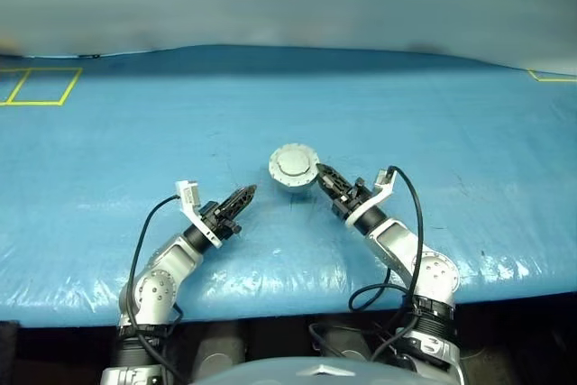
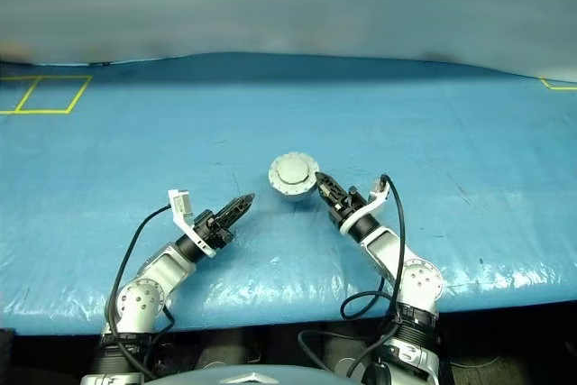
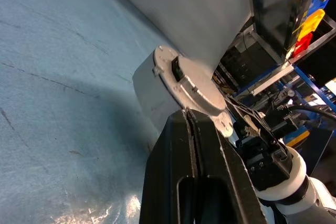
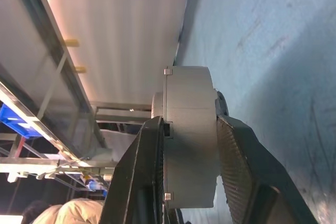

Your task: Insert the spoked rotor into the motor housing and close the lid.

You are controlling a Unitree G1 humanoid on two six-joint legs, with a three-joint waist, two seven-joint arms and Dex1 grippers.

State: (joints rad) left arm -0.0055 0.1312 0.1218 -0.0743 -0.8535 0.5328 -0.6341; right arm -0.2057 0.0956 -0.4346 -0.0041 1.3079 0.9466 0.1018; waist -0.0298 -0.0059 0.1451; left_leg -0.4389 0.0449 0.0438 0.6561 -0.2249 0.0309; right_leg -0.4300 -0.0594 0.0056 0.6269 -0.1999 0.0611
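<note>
The motor housing (image 1: 293,167) sits near the middle of the blue table cover (image 1: 108,160), lifted at its right edge by the right gripper (image 1: 320,173). The lid (image 4: 164,135) is shut flat on the housing, its plain light-grey outer face turned up and slightly toward the camera in the head views. The puck is round and shallow, so it has no long axis in plan; its short axis runs through lid and base, tilted a little off vertical.

Right wrist view: one black finger (image 4: 142,177) lies against the lid face and the other against the underside, so the right gripper grasps the housing across its thickness.

The left gripper (image 1: 248,192) hangs just left of the housing, apart from it, pointing toward it. Its fingers (image 3: 184,182) look pressed nearly together with nothing between them, though a thin gap cannot be ruled out at this angle.

Yellow tape outlines (image 1: 41,86) mark the far left of the cover
</note>
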